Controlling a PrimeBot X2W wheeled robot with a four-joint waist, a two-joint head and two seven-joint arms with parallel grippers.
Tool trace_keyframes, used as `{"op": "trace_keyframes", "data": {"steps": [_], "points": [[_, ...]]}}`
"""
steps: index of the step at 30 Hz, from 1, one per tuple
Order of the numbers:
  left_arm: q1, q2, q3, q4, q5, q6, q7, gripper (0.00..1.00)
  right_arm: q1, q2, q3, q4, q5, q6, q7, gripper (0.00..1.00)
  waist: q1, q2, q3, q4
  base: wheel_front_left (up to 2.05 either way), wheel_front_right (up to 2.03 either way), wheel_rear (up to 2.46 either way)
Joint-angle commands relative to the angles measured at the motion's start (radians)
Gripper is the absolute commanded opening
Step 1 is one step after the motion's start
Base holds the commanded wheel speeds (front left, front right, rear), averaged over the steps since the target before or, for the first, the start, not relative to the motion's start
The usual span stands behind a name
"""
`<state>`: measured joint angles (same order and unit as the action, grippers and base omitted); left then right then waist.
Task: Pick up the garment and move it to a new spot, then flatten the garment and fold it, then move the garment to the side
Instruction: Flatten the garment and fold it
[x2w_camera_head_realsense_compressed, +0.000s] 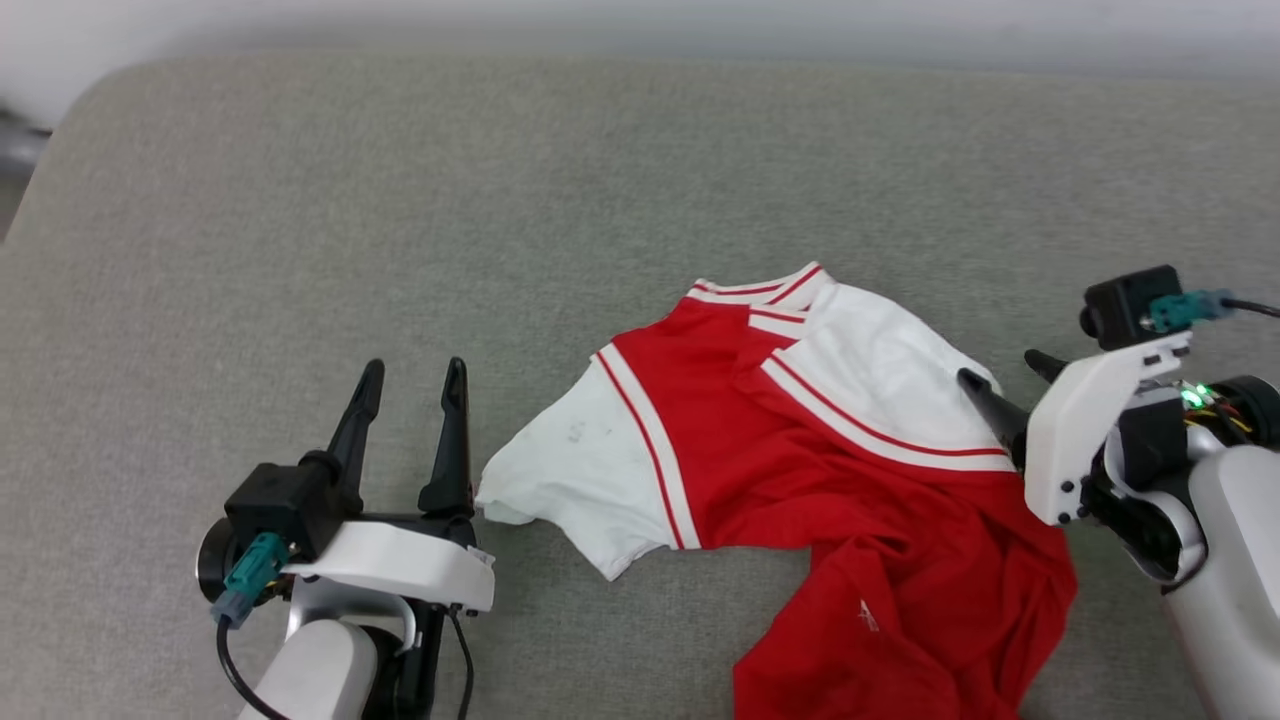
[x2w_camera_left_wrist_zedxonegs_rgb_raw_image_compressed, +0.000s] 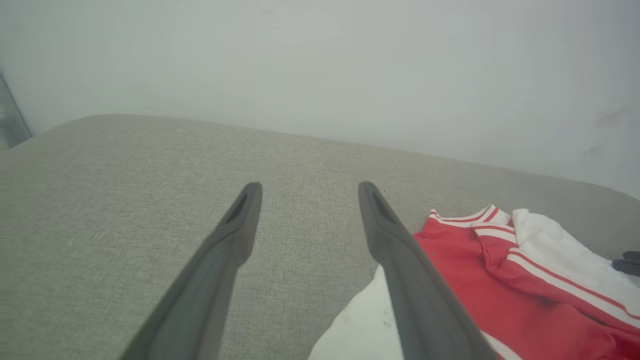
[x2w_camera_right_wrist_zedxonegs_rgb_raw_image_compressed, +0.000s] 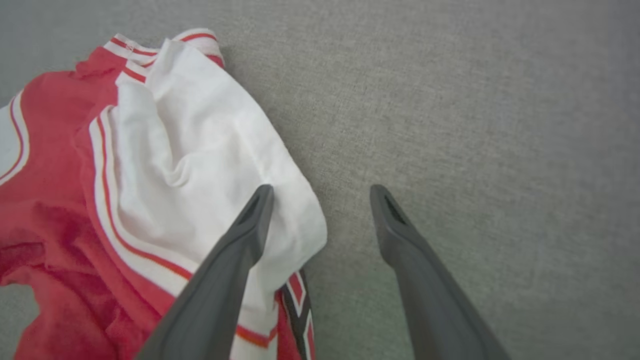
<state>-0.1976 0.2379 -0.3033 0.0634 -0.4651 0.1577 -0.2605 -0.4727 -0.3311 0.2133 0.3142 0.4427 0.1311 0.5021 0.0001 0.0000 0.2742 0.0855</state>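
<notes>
The garment (x2w_camera_head_realsense_compressed: 790, 450), a red jersey with white short sleeves and red-and-white striped trim, lies crumpled on the grey cushioned surface (x2w_camera_head_realsense_compressed: 400, 200), its lower part bunched toward the near edge. My left gripper (x2w_camera_head_realsense_compressed: 412, 382) stands open just left of the left sleeve, holding nothing. In the left wrist view the garment (x2w_camera_left_wrist_zedxonegs_rgb_raw_image_compressed: 480, 280) sits to the right of the open gripper (x2w_camera_left_wrist_zedxonegs_rgb_raw_image_compressed: 309, 192). My right gripper (x2w_camera_head_realsense_compressed: 1005, 372) is open at the right sleeve's edge. The right wrist view has one finger over the white sleeve (x2w_camera_right_wrist_zedxonegs_rgb_raw_image_compressed: 200, 160) of the garment and the other over bare fabric, the gripper (x2w_camera_right_wrist_zedxonegs_rgb_raw_image_compressed: 322, 195) empty.
The grey surface stretches wide to the left and far side of the garment. Its rounded far-left corner (x2w_camera_head_realsense_compressed: 90, 90) meets a pale wall (x2w_camera_left_wrist_zedxonegs_rgb_raw_image_compressed: 350, 60) behind.
</notes>
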Motion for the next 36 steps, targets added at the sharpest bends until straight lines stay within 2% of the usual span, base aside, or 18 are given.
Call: {"op": "trace_keyframes", "data": {"steps": [1,5,9,10,11,12,17,21,24,28,29,36], "points": [[-0.016,-0.007,0.008,0.001,0.008,-0.007,-0.006,1.00,-0.027,-0.011,0.020,0.019,0.009,-0.001,0.010,1.00,-0.0001,0.0000,0.028,0.024,0.00,0.00,0.00],[-0.024,-0.023,0.023,0.012,0.023,-0.025,-0.004,1.00,-0.080,-0.038,0.104,0.118,0.027,-0.001,0.077,1.00,-0.0001,0.0000,0.049,0.032,0.00,0.00,0.00],[-0.021,-0.043,0.039,0.021,0.036,-0.042,-0.005,1.00,-0.074,-0.036,0.148,0.217,0.058,-0.001,0.140,1.00,-0.0001,0.0000,0.051,0.035,0.00,0.00,0.00],[-0.021,-0.047,0.041,0.023,0.040,-0.045,-0.005,1.00,-0.073,-0.035,0.155,0.226,0.064,-0.001,0.140,0.50,-0.0001,0.0000,0.052,0.035,0.00,0.00,0.00],[-0.020,-0.049,0.045,0.024,0.043,-0.049,-0.005,1.00,-0.076,-0.037,0.165,0.230,0.068,-0.001,0.131,0.17,-0.0001,0.0000,0.051,0.033,0.00,0.00,0.00],[-0.018,-0.050,0.052,0.027,0.048,-0.051,-0.005,1.00,-0.079,-0.037,0.170,0.230,0.078,-0.001,0.123,0.00,-0.0001,0.0000,0.051,0.031,0.00,0.00,0.00],[-0.007,-0.055,0.074,0.038,0.063,-0.065,-0.005,1.00,-0.139,-0.054,0.164,0.187,0.083,-0.001,0.031,0.00,-0.0001,0.0000,0.036,0.005,0.00,0.00,0.00],[0.003,-0.056,0.085,0.045,0.073,-0.073,-0.005,1.00,-0.155,-0.054,0.116,0.157,0.081,-0.001,-0.026,0.00,-0.0001,0.0000,0.013,-0.019,0.00,0.00,0.00],[0.009,-0.058,0.089,0.049,0.077,-0.076,-0.005,1.00,-0.125,-0.067,0.047,0.146,0.058,-0.001,-0.062,0.00,-0.0001,0.0000,-0.004,-0.034,0.00,0.00,0.00],[0.021,-0.058,0.093,0.051,0.080,-0.076,-0.005,1.00,-0.035,-0.060,-0.094,0.121,0.017,-0.001,-0.094,0.00,-0.0001,0.0000,-0.018,-0.050,0.00,0.00,0.00],[0.021,-0.058,0.093,0.051,0.080,-0.076,-0.005,1.00,-0.035,-0.060,-0.094,0.121,0.017,-0.001,-0.094,0.00,-0.0001,0.0000,-0.018,-0.050,0.00,0.00,0.00],[0.039,-0.053,0.096,0.061,0.075,-0.080,-0.005,1.00,0.218,0.050,-0.297,0.043,-0.070,-0.001,-0.074,0.00,-0.0001,0.0000,-0.038,-0.073,0.00,0.00,0.00]]}}
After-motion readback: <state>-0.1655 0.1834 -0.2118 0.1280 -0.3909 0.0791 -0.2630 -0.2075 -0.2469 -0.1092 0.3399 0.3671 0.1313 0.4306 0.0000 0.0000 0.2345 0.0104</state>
